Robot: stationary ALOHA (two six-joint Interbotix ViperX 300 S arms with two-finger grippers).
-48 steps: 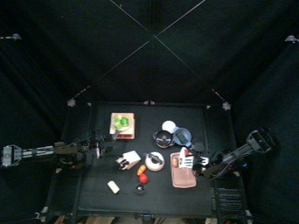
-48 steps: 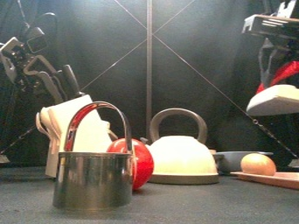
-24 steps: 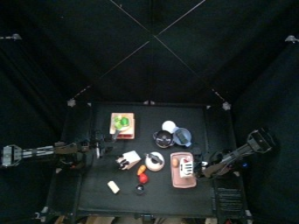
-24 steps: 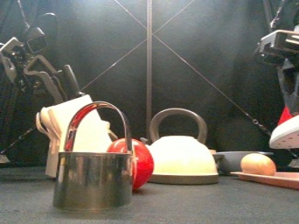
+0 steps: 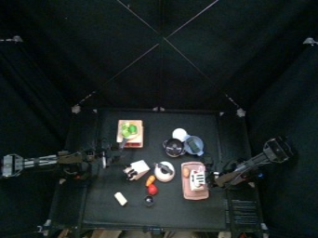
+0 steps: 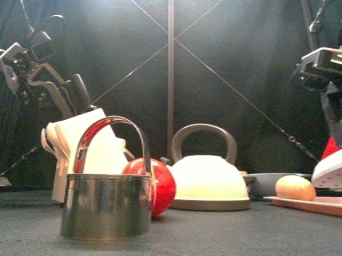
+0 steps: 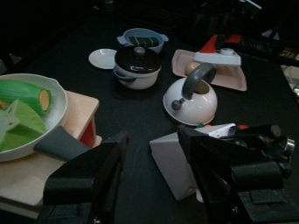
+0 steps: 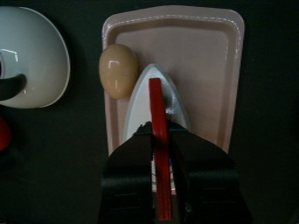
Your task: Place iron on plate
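While left gripper (image 7: 149,166) idles wide open well apart, right gripper (image 8: 163,166) clamps iron (image 8: 160,114) by red handle, directly over pink plate (image 8: 211,70); iron's long axis parallels plate's, beside egg (image 8: 117,68).

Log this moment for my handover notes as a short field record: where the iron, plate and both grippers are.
iron: white with a red handle, over or on the plate, contact unclear
plate: salmon-pink oblong, at the table's right side
also on plate: tan egg-shaped item, beside the iron
right gripper: shut on the iron's red handle, above the plate
left gripper: open, empty, at the table's left, away from the plate
task state: iron not yet released
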